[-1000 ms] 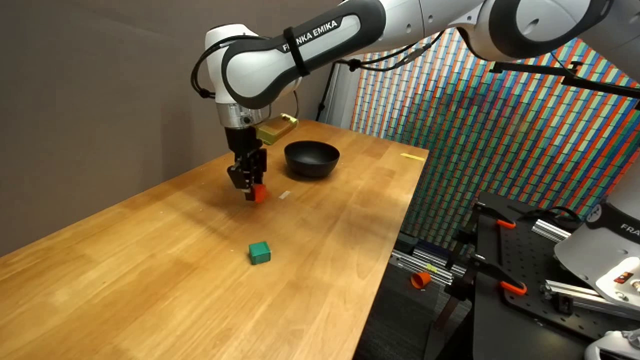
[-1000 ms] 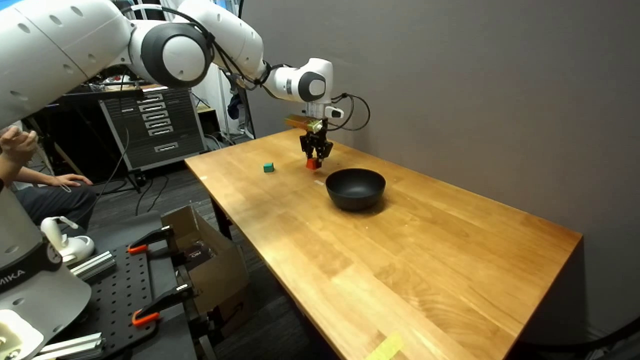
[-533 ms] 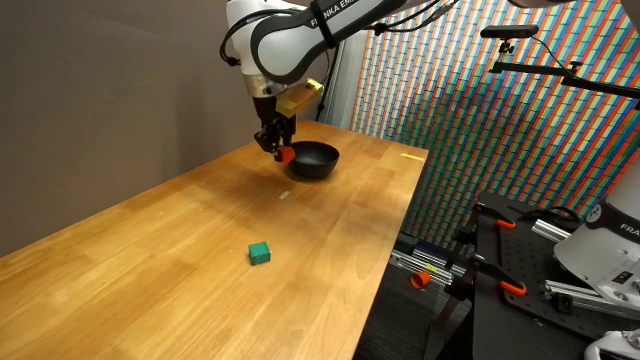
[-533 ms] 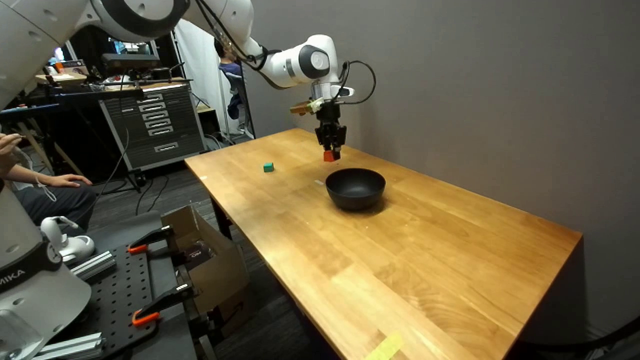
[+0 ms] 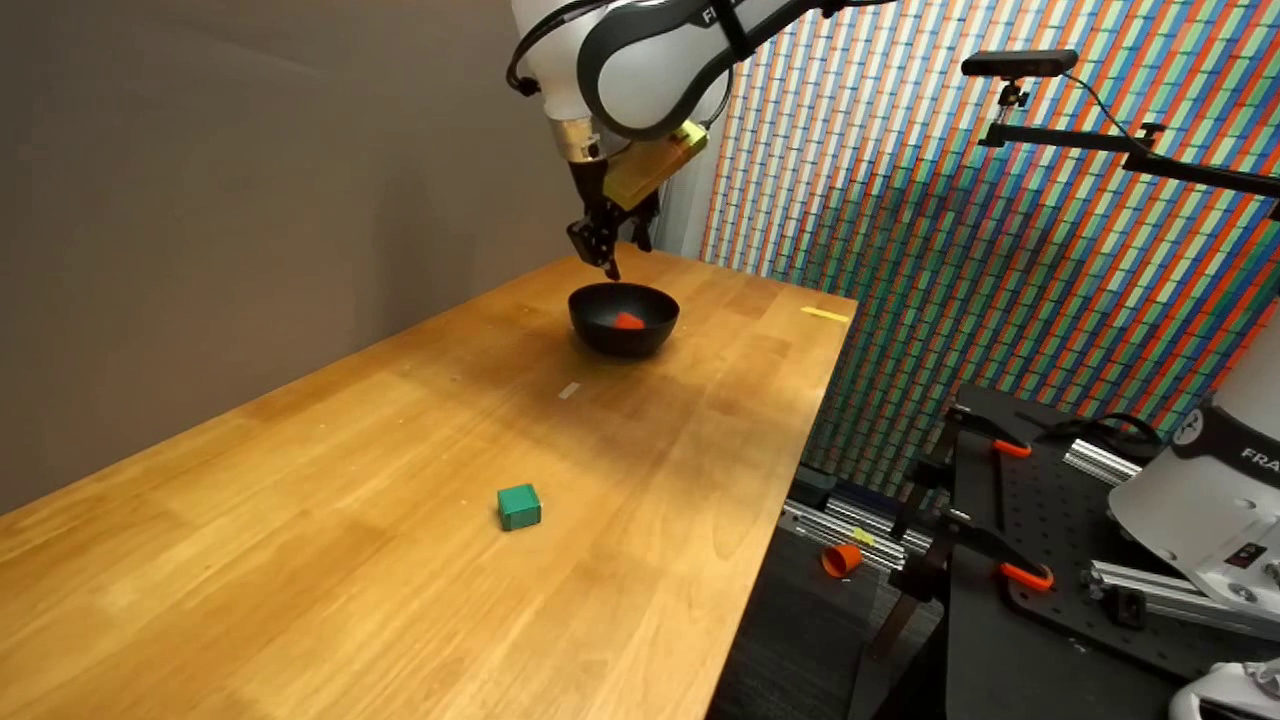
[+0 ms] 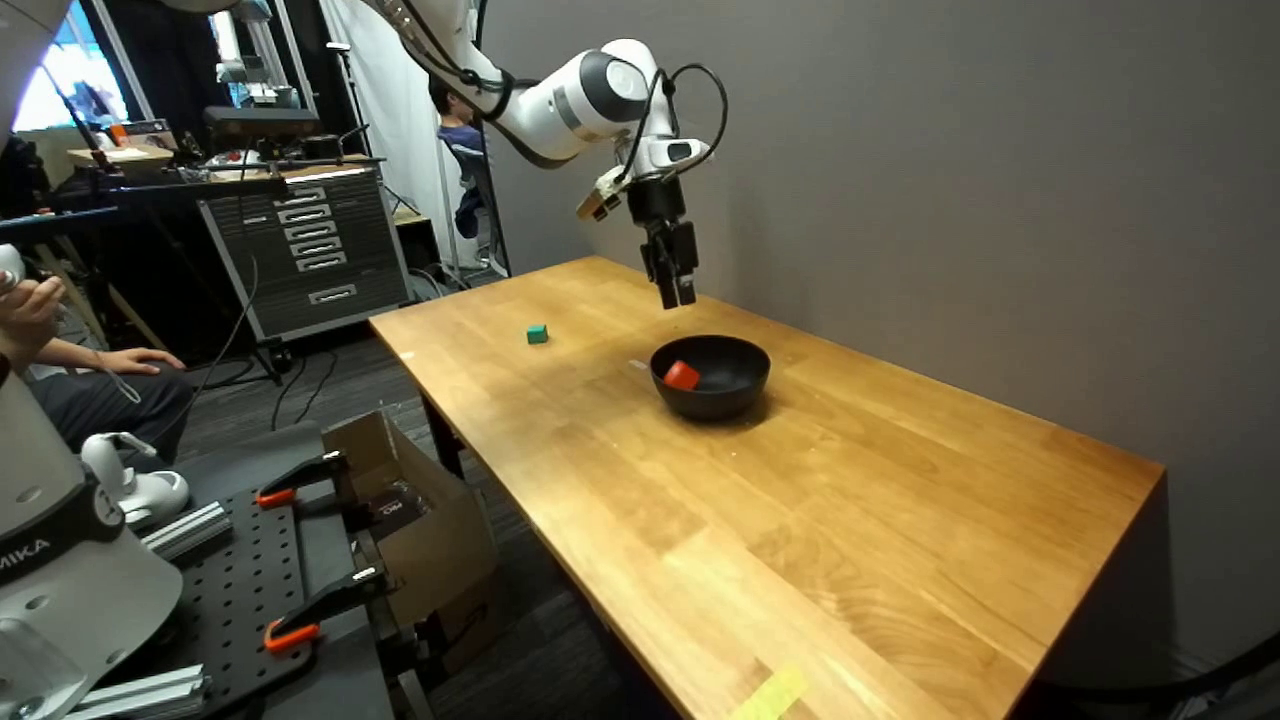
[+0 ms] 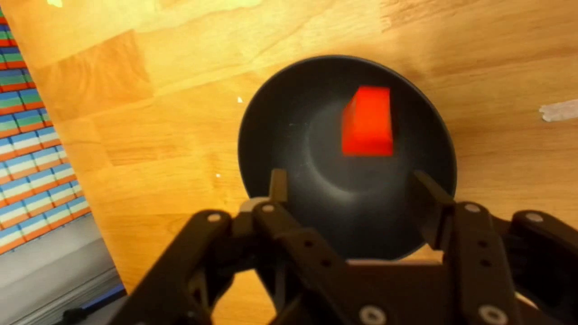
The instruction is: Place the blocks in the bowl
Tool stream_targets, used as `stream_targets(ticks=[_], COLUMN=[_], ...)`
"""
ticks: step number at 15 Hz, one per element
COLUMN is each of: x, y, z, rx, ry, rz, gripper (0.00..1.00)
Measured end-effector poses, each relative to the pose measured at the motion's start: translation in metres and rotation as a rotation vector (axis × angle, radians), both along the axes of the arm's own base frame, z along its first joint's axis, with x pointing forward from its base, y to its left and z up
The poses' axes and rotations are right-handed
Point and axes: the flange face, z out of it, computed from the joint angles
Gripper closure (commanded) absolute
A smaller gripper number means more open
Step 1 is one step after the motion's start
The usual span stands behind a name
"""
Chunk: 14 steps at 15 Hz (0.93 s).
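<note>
The black bowl (image 5: 612, 343) stands upright on the wooden table, and it shows in both exterior views (image 6: 725, 405). The red block (image 6: 682, 376) lies in the bowl, tilted against its inner wall. It also shows inside the bowl in the wrist view (image 7: 369, 124), slightly blurred. The green block (image 5: 519, 507) sits on the table apart from the bowl, and shows small in an exterior view (image 6: 537, 334). My gripper (image 7: 350, 177) is open and empty, with its two fingers wide apart above the bowl. In an exterior view the gripper (image 5: 628, 262) is tilted a little above the bowl's rim.
The table (image 6: 850, 560) runs along a grey wall (image 5: 250, 200). A small strip of tape (image 5: 569, 390) lies near the bowl. Yellow tape (image 5: 826, 313) marks the table's edge. A camera on a bracket (image 5: 1018, 64) stands beyond the table.
My gripper carried the red block up and over to the bowl, then opened. The red block dropped into the bowl. The green block and the bowl have not visibly moved.
</note>
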Motion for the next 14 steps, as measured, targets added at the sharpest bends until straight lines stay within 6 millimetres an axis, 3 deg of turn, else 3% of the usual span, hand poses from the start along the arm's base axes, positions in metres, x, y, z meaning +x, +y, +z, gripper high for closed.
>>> stream_targets(ticks=[3,5,14], x=[-0.013,-0.019,-0.059], y=[0.001,0.014,0.115], z=[-0.007,-0.012,-0.038], rx=[0.026,0.115,0.563], ry=[0.002,0.007,0.118], rz=[-0.015,0.000,0.107], gripper=[0.00,0.00,0.00])
